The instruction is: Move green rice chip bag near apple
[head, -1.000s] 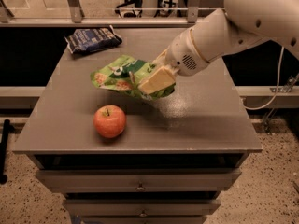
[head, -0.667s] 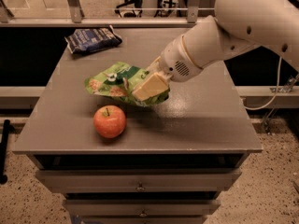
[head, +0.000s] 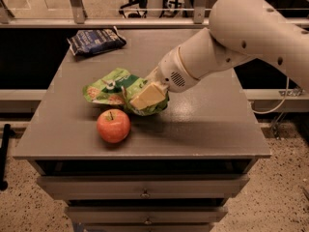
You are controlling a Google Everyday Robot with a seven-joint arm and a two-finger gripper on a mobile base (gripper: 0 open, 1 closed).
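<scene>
Bag brought close to the fruit, release not yet done

The grey table [head: 207, 124] fills the frame and the white arm [head: 231, 37] reaches in from the upper right. The green rice chip bag [head: 108, 88] lies centre-left, just above the apple [head: 113, 125]. The gripper [head: 147, 96] is clamped on the bag's right end. What's left, probably: set it down and let go.

- Hand [head: 146, 98]: blocky cream finger, clamped on the green rice chip bag [head: 108, 88].
- Just behind the hand: round white wrist [head: 176, 76], ringed seam, patch of tiny holes.
- Further back: thick smooth white arm [head: 256, 28], small dark screw dots.
</scene>
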